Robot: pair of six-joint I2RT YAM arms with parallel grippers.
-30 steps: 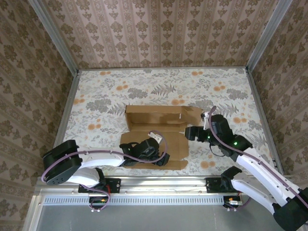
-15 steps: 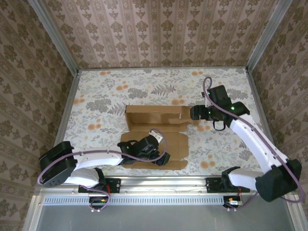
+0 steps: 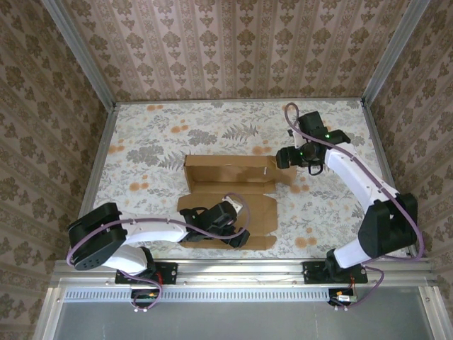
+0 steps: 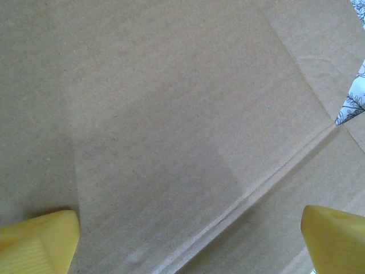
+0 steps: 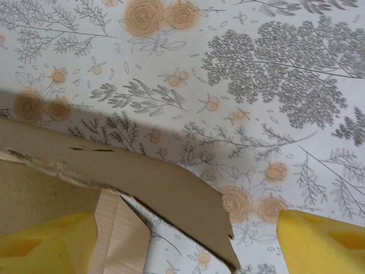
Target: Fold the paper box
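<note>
The paper box (image 3: 228, 172) lay at the middle of the table (image 3: 141, 134) in the top view, flaps spread. The left hand (image 3: 225, 214) rested on its near panel, fingers released wide and grasping nothing. The right hand (image 3: 285, 157) stood at the box's right end, just right of centre, also unclenched, with the side flap (image 5: 188, 197) poking between its fingers.

With the left hand merely pressing, a push on that flap could probably slide the whole box across the patterned table. A pinch on the flap's ragged corner alone might slip off or tear it.

The cardboard was unprinted; no brand, label or writing could be read.
</note>
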